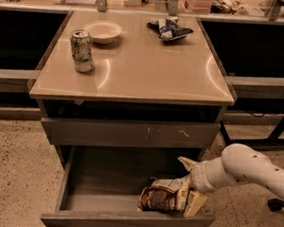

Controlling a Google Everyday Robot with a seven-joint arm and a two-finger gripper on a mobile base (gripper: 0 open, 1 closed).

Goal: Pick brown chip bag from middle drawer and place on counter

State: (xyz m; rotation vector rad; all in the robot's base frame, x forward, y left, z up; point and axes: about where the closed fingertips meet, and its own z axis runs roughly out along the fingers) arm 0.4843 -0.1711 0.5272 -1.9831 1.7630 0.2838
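The brown chip bag (163, 198) lies at the front right of the open middle drawer (121, 222), a deep grey tray pulled out toward me. My gripper (185, 187) reaches in from the right on a white arm (247, 171). It is open, and its two cream fingers (194, 204) stand on either side of the bag's right end. The upper finger is apart from the bag. The beige counter (145, 75) is above.
On the counter stand a green soda can (81, 51), a white bowl (103, 31) and a blue-and-white snack bag (168, 28). A shut grey drawer front with pale scratches (130, 132) sits just above the open drawer. Dark shelving flanks the cabinet on both sides.
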